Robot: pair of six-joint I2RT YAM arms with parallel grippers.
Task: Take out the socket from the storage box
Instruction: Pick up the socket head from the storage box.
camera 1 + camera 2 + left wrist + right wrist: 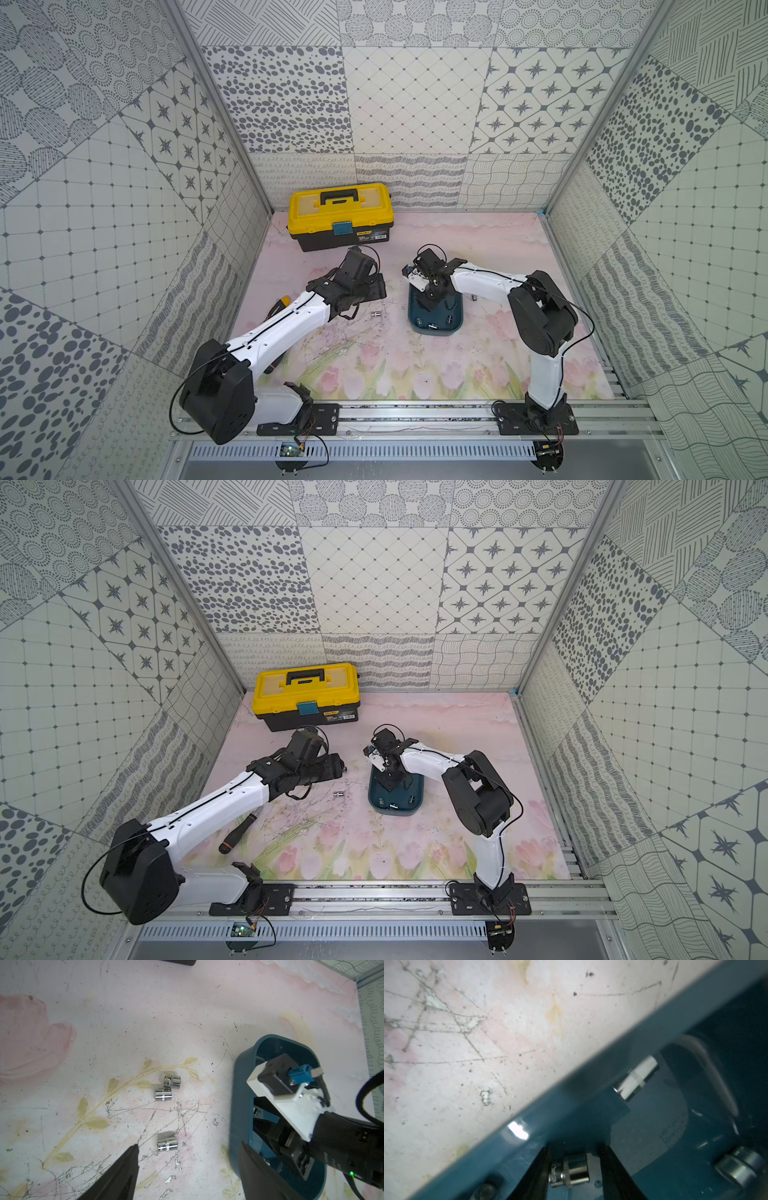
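Where the right gripper (575,1153) reaches down into the storage box (571,1095), you find the socket (569,1172) on its side on the tub floor, close under one long wall.
- Socket: short chrome cylinder, stepped, with a fine knurled band round the middle and a size stamp beside it.
- Its long axis runs straight across from one black finger to the other, with the narrow end against one finger. A pale sliver at the wide end is a gap. The jaws only straddle the socket for now.
- Box (436,331): dark teal plastic, smooth and glossy, shallow, with rounded corners and no lid. There is one of it. It sits right of centre on the mat (415,374), its long axis pointing roughly toward the back wall.
- Spare sockets in the box, right wrist view: three. One (636,1078) is tilted beside the wall; one (737,1167) is blurred at the frame's edge; one is at the bottom left. That makes four in that view with the one between the fingers.
- Left gripper (188,1145): jaws spread wide, holding nothing, above the mat just beside the box.
- Loose sockets on the mat: four, all chrome and all on their sides. Two (172,1081) (163,1094) touch each other. The third (167,1144) lies apart, nearer the left fingers. The fourth is right of the box.
- Mat: pink floral print, scratched and speckled.
- Toolbox (340,216): one, with a yellow lid, black body and black handle, against the back wall.
- Tool handle (237,835): one, black with an orange butt, lying by the left arm.
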